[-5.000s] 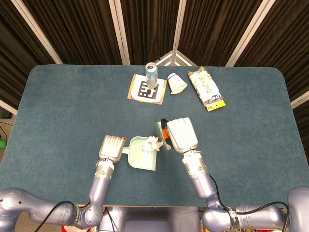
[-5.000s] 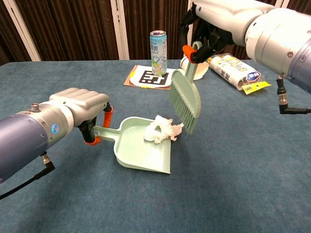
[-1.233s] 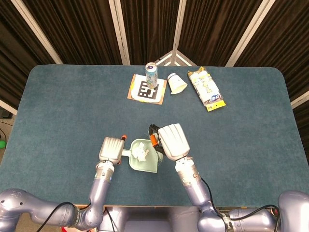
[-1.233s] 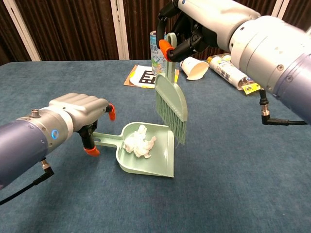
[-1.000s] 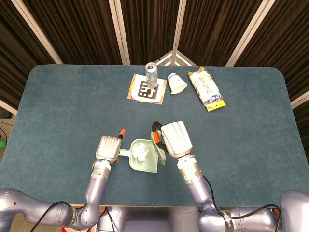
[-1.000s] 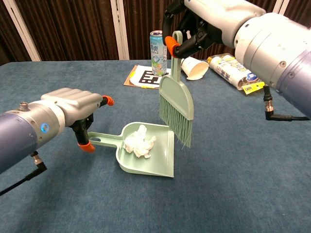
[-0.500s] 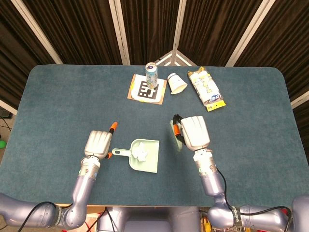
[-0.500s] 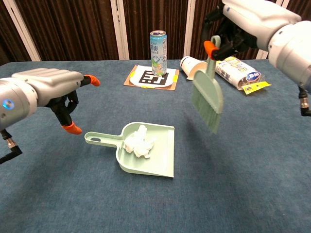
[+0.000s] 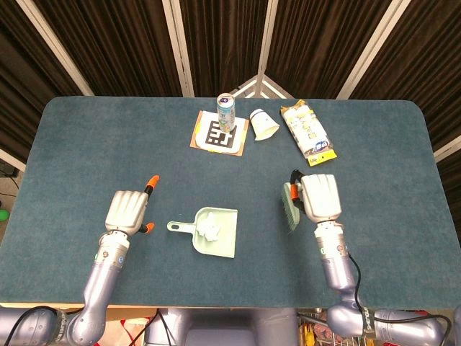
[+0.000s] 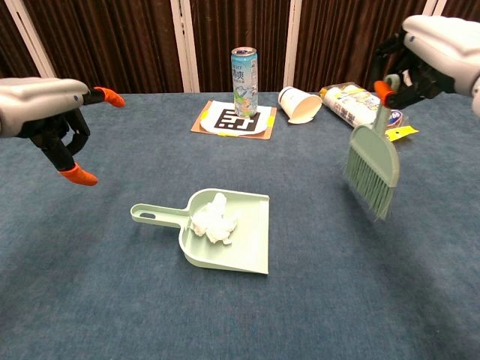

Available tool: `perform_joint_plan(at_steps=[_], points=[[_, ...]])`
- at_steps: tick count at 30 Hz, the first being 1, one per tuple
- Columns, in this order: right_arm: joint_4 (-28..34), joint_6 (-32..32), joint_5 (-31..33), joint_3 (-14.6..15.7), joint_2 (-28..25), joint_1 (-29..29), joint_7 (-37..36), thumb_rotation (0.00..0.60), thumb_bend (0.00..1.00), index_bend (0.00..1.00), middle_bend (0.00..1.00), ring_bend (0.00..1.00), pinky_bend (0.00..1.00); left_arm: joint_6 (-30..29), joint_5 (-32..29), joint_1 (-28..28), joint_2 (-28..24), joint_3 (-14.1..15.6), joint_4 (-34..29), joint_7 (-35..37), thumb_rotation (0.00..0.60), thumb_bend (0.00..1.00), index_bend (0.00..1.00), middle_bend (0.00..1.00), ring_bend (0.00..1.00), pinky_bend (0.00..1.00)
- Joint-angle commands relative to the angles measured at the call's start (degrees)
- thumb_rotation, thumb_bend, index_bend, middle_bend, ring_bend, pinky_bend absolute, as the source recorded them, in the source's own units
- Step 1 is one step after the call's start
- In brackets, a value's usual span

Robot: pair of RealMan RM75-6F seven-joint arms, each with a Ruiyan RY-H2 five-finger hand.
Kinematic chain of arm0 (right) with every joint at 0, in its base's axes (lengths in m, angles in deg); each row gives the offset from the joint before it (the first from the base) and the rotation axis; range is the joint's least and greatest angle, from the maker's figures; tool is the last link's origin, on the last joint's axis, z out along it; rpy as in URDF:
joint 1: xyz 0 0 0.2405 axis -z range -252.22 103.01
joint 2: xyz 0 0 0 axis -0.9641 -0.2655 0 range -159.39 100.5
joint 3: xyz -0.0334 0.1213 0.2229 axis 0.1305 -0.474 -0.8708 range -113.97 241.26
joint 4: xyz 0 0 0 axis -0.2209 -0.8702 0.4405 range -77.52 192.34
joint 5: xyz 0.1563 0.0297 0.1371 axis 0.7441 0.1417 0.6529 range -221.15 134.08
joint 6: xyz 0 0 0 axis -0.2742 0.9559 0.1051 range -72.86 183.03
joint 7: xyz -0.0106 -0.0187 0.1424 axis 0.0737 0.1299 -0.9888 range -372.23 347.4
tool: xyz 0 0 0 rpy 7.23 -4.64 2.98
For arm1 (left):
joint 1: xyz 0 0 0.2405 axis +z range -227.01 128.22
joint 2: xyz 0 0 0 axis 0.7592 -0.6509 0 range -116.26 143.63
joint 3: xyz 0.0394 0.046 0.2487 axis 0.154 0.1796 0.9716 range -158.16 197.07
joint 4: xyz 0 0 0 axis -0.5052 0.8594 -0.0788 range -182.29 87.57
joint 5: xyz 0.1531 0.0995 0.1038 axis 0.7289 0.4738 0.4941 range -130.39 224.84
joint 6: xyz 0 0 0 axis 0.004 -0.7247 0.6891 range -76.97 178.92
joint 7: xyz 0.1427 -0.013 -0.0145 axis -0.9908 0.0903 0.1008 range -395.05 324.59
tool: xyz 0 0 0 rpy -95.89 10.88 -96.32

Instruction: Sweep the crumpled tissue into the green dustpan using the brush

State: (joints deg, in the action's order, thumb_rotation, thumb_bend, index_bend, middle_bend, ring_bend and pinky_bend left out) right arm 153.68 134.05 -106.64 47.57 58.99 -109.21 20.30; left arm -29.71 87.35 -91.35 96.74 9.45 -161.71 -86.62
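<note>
Teal carpet-like table (image 9: 86, 144) with rounded corners, dark pleated curtains (image 9: 108, 43) with pale vertical frame strips behind. Green dustpan (image 9: 209, 232) lies flat near the table's front middle, handle pointing toward the left hand; crumpled tissue (image 9: 210, 227) sits inside the pan, toward its back wall, clear of the open lip in the chest view (image 10: 216, 219). Left hand (image 9: 128, 211) is off to the handle side of the dustpan, not touching it, fingers spread apart and holding nothing, orange fingertips visible; in chest view it hovers above the table (image 10: 52, 112) with only the wrist end cut off by the frame edge. Right hand (image 9: 320, 197) is on the other side of the dustpan, well apart from it, fingers closed around the brush (image 9: 290, 205) handle; chest view shows the brush (image 10: 371, 169) hanging bristles down, above the table, hand partly cut off at the frame edge (image 10: 439, 49). Beyond the dustpan, at the far middle: a tall drink can (image 9: 226, 109) standing upright on a marker card (image 9: 218, 135), a white paper cup (image 9: 263, 124) lying on its side just beside the card, contents not visible, and a yellow-white snack packet (image 9: 308, 132) lying flat farther to that side. Can and packet print too small to read.
</note>
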Motion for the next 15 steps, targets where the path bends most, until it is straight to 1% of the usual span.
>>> perform_joint_plan(at_steps=[1,3,5,6,9,10,12,13,15], points=[[-0.2,-0.2,1.0,-0.1,-1.0,0.6,0.1,0.600,1.00,0.74,0.67,0.65,0.76,0.1,1.1,0.7,-1.5,0.2,-1.1,1.2,0.600,0.00,0.09,0.71,0.83,0.97],[0.0,-0.5,1.9,-0.2,-1.8,0.9,0.4,0.600,1.00,0.67,0.61,0.59,0.64,0.1,1.7,1.0,-2.3,0.3,-1.7,1.9,0.600,0.00,0.09,0.70,0.82,0.97],[0.4,-0.9,3.1,-0.1,-3.1,1.4,1.1,0.600,1.00,0.59,0.55,0.52,0.54,0.2,2.5,1.4,-3.3,0.5,-2.6,2.8,0.600,0.00,0.09,0.69,0.81,0.96],[0.7,-1.2,3.7,-0.1,-3.7,1.6,1.5,0.600,1.00,0.52,0.51,0.47,0.49,0.2,2.9,1.6,-3.7,0.6,-3.0,3.2,0.600,0.00,0.09,0.68,0.81,0.95],[1.7,-1.9,6.6,0.0,-5.4,2.2,3.3,0.600,1.00,0.23,0.28,0.21,0.27,0.3,4.1,2.2,-5.0,1.3,-4.0,4.0,0.600,0.00,0.09,0.62,0.74,0.90],[2.2,-2.0,7.8,-0.1,-5.9,2.4,3.9,0.600,0.98,0.14,0.21,0.14,0.21,0.3,4.4,2.4,-5.3,1.4,-4.2,4.3,0.600,0.00,0.08,0.58,0.69,0.86],[3.1,-1.8,9.9,-0.4,-7.0,2.6,5.5,0.600,0.92,0.03,0.10,0.04,0.14,0.2,5.1,2.8,-5.9,1.8,-4.8,4.8,0.600,0.00,0.05,0.46,0.57,0.73],[3.3,-1.7,10.4,-0.4,-7.4,2.6,6.1,0.600,0.87,0.00,0.05,0.01,0.12,0.2,5.5,3.0,-6.2,2.0,-5.0,5.0,0.600,0.00,0.02,0.39,0.50,0.66],[3.5,-1.2,10.7,-0.5,-8.0,2.7,6.7,0.600,0.82,0.00,0.01,0.00,0.09,0.1,6.0,3.3,-6.7,2.3,-5.4,5.4,0.600,0.00,0.00,0.29,0.39,0.55]])
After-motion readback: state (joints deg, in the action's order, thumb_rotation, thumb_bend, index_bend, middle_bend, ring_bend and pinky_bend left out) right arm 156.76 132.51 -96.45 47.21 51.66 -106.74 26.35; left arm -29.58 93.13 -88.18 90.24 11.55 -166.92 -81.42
